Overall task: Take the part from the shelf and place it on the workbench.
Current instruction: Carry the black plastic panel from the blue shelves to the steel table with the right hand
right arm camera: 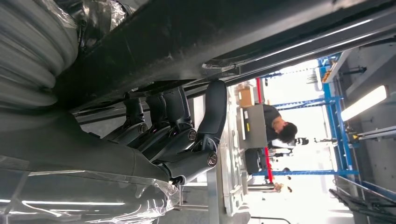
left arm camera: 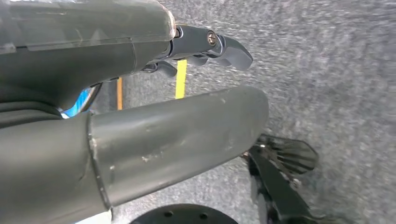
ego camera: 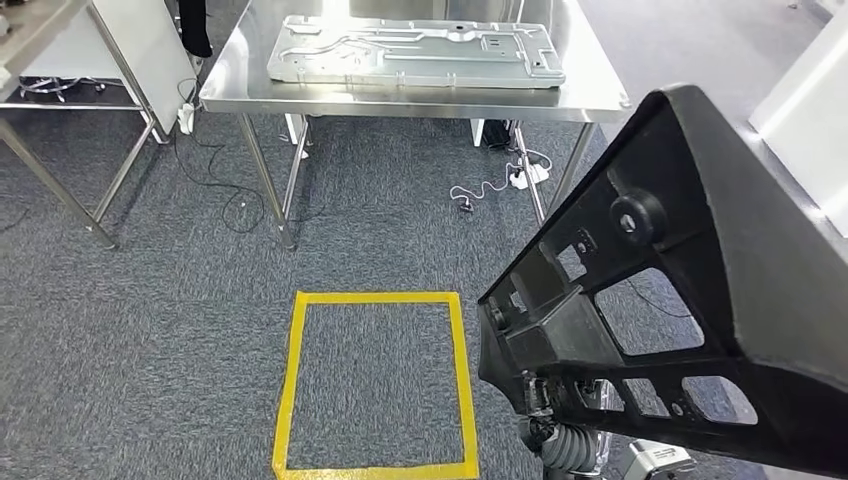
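Black part point(ego camera: 690, 270): looming closest to the head camera on the robot's right, a long perforated frame being carried tilted, well short of the counter.
Right hand point(right arm camera: 173, 140): curling its dark fingers point(right arm camera: 212, 109) up against the part's underside, gripping it; in the head view it is peeking out beneath the part's lower end.
Left hand point(left arm camera: 205, 46): hanging over the carpet with fingers open and holding nothing that I can see.
Yellow floor square point(ego camera: 375, 385): lying on the carpet between the robot and the counter.
Counter point(ego camera: 230, 85): standing ahead, already carrying a metal plate point(ego camera: 415, 50).
Risk: a one-handed hold on such a long frame is likely inviting it to swing or slip.
Risk: its far end could be striking the counter edge or the plate while being set down.
Cables point(ego camera: 490, 190): trailing beneath the counter, possibly snagging a foot.
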### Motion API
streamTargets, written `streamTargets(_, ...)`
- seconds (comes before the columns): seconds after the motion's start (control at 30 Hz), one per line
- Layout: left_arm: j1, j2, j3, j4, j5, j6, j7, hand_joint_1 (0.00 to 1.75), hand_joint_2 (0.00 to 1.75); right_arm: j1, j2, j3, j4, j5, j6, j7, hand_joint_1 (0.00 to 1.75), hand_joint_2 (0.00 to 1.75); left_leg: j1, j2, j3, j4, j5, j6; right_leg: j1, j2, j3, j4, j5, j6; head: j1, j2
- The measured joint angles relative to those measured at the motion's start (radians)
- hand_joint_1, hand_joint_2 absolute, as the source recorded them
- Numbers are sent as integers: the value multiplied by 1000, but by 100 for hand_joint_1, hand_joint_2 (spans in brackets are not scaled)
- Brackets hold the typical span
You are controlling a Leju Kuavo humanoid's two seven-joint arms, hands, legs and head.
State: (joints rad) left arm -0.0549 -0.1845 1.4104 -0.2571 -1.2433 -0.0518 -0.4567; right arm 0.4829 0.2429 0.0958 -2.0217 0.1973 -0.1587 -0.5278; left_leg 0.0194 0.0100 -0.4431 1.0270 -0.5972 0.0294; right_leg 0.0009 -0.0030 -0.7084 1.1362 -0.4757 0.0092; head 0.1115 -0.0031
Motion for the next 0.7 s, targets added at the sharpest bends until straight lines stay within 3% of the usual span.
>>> streamTargets(0.07, -1, -2, 0, 0, 0, 0, 0, 0, 0, 0, -2, 1, 1, 1, 0, 0, 175, 175, 0, 2, 28, -10, -16, -12, 12, -6, 20, -57, 51, -16, 2, 0)
streamTargets(0.17, -6, -1, 0, 0, 0, 0, 1, 0, 0, 1, -3, 4, 2, 1, -1, 0, 175, 175, 0, 3, 55, 14, 4, -32, 11, 2, 65, -81, 34, -33, 4, 0)
streamTargets(0.2, -9, -1, -1, 0, 0, -1, 1, 0, 0, 0, -3, 5, 2, 1, -1, 0, 175, 175, 0, 2, 38, 56, 16, -35, 9, 4, 84, -89, 28, -39, 3, 0)
streamTargets(0.27, -17, 0, -1, 0, 0, -1, 1, 0, 0, -1, -3, 9, 2, 1, -1, 0, 175, 175, 2, -2, -35, 175, 11, -37, 7, 6, 115, -99, 12, -49, 2, 0)
streamTargets(0.33, -16, 0, -2, 0, 0, -1, 1, 0, 0, -1, -3, 11, 4, 1, 0, 0, 175, 175, 1, -2, -120, 254, -53, -40, 7, 12, 139, -101, -10, -54, 1, 0)
streamTargets(0.4, -5, 2, -2, 0, 0, -1, 2, 0, 0, -1, -3, 13, 6, 1, -1, 0, 175, 175, 1, -2, -170, 244, -113, -41, 8, 22, 170, -100, -36, -53, 1, 0)
streamTargets(0.43, -1, 3, -1, 0, 0, -1, 2, 0, 0, -1, -3, 14, 7, 1, -2, 0, 175, 175, 0, -3, -181, 208, -107, -39, 9, 26, 188, -100, -50, -52, 1, 0)
streamTargets(0.47, 3, 4, -1, 0, 0, 0, 3, 0, 0, 0, -3, 16, 7, 2, -3, 0, 175, 175, -2, -3, -185, 159, -62, -36, 9, 29, 203, -100, -64, -50, 1, 0)
streamTargets(0.53, 6, 8, -1, 0, 0, -1, 4, 0, 0, -1, -4, 18, 11, 3, -8, 0, 175, 175, -9, -5, -187, 81, 60, -25, 11, 32, 227, -96, -91, -41, 1, 0)
streamTargets(0.57, 6, 9, -1, 0, 0, -1, 5, 0, 0, -1, -4, 19, 13, 4, -11, 1, 175, 175, -13, -6, -183, 63, 99, -19, 12, 34, 236, -97, -102, -35, 1, 0)
streamTargets(0.6, 5, 10, -1, 0, 1, -1, 7, 0, 0, -1, -5, 20, 16, 6, -16, 2, 175, 175, -14, -8, -178, 56, 111, -12, 13, 35, 243, -91, -105, -28, 1, 0)
streamTargets(0.7, 2, 9, -1, 0, 1, -2, 12, 0, 0, -2, -7, 22, 19, 13, -30, 4, 175, 175, -8, -11, -138, 31, 102, 5, 12, 29, 238, -35, -86, -11, 2, 0)
